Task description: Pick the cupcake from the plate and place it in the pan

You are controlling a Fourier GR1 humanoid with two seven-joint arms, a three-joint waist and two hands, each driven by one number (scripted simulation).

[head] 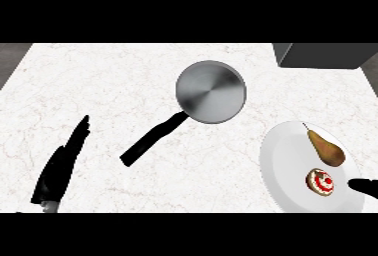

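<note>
Covering whole top was white marble counter (111, 75); grey box (321, 55) far corner. Left hand (63, 162) fingers straight, together. Right hand (365, 187) fingers: cannot tell.

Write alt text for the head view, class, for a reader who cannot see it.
A cupcake and a pear lie on a white plate at the right of a marble counter, the right hand just beside the cupcake. A pan sits mid-counter; the left hand rests open at lower left.

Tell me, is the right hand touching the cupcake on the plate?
Apart. The head view shows a strip of white plate between the right hand and the cupcake; the hand lies just right of it.
</note>
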